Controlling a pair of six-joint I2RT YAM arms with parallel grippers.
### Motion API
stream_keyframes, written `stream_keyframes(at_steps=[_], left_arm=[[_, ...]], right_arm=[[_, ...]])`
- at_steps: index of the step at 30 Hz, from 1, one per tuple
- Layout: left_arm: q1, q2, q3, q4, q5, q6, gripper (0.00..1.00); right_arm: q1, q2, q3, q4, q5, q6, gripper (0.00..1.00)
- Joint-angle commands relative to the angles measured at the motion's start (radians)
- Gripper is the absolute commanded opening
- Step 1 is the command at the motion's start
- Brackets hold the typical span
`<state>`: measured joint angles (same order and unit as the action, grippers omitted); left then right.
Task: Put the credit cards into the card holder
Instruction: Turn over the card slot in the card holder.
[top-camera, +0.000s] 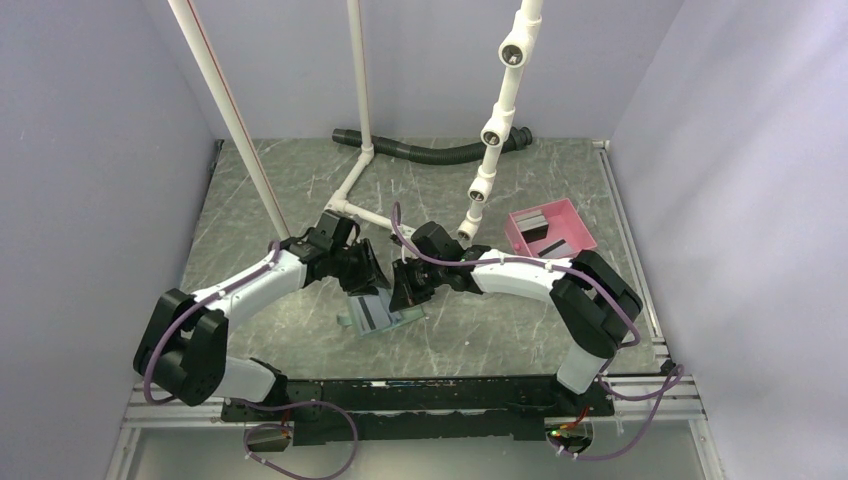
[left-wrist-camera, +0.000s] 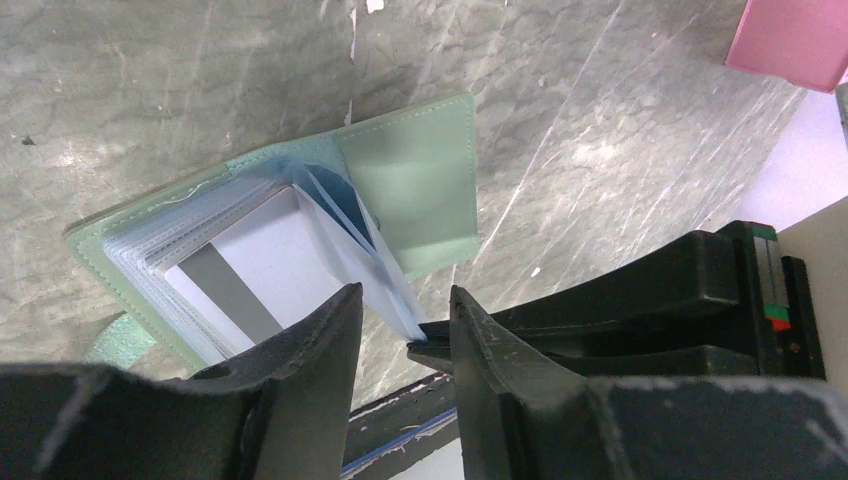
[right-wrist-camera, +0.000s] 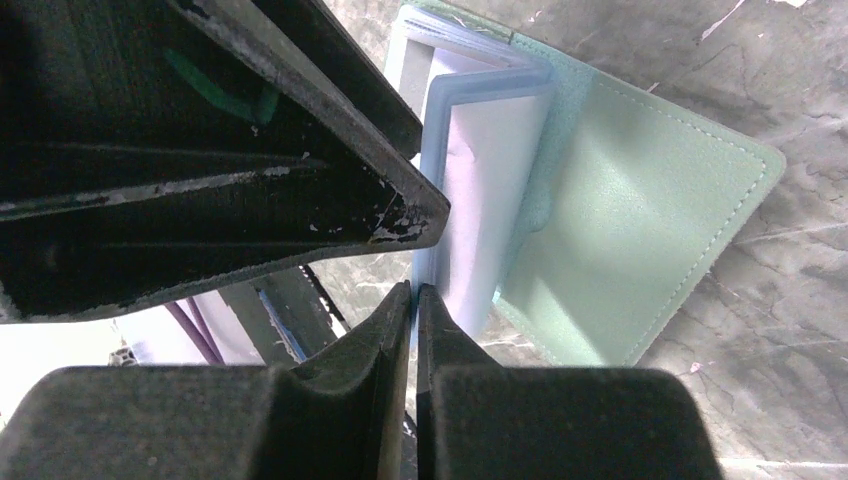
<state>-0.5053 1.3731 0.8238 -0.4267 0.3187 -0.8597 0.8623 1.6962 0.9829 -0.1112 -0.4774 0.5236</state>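
On the bench (top-camera: 500, 335), near its middle and just in front of both arms' tips, the card holder (top-camera: 384, 318), open and lying flat. Sage-green cover outside; inside, a stack of clear pale-blue leaves (right-wrist-camera: 480, 200), fanned up from the fold. Under the top leaves, one pale credit card (left-wrist-camera: 270, 255) with a single dark stripe, in the left half of the holder as seen from the left wrist. Above the free edge of the leaves, the left tool (left-wrist-camera: 405, 300), jaws clearly apart, roughly half open, gripping nothing; edge of the leaves standing in the gap, contact with the tool not possible to tell. Opposite to it, almost tip to tip, the right tool (right-wrist-camera: 413, 297), jaws nearly together with only a thin slit between, pinched, as it seems, on the edge of one clear leaf of the card holder. More credit cards (top-camera: 545, 235), grey and dark, in the pink tray (top-camera: 514, 232) at the far right of the bench, well apart from the holder.
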Motion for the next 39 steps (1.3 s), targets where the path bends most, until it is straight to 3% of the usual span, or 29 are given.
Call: stream_keyframes(at_steps=[1, 8, 27, 32, 39], left_arm=[[0.001, -0.004, 0.003, 0.005, -0.012, 0.004, 0.42], [0.001, -0.054, -0.018, -0.031, -0.046, 0.009, 0.48], [0.0, -0.022, -0.073, -0.064, -0.124, 0.051, 0.37], [0.001, -0.043, -0.094, -0.085, -0.143, 0.054, 0.37], [0.001, -0.049, -0.104, -0.089, -0.143, 0.057, 0.37]], right_arm=[[0.008, 0.0, 0.04, 0.035, -0.008, -0.013, 0.07], [0.009, 0.0, 0.04, 0.03, -0.003, -0.014, 0.07], [0.017, 0.002, 0.045, 0.012, 0.015, -0.025, 0.03], [0.017, -0.01, 0.041, -0.011, 0.04, -0.04, 0.21], [0.017, -0.016, 0.036, -0.025, 0.055, -0.047, 0.27]])
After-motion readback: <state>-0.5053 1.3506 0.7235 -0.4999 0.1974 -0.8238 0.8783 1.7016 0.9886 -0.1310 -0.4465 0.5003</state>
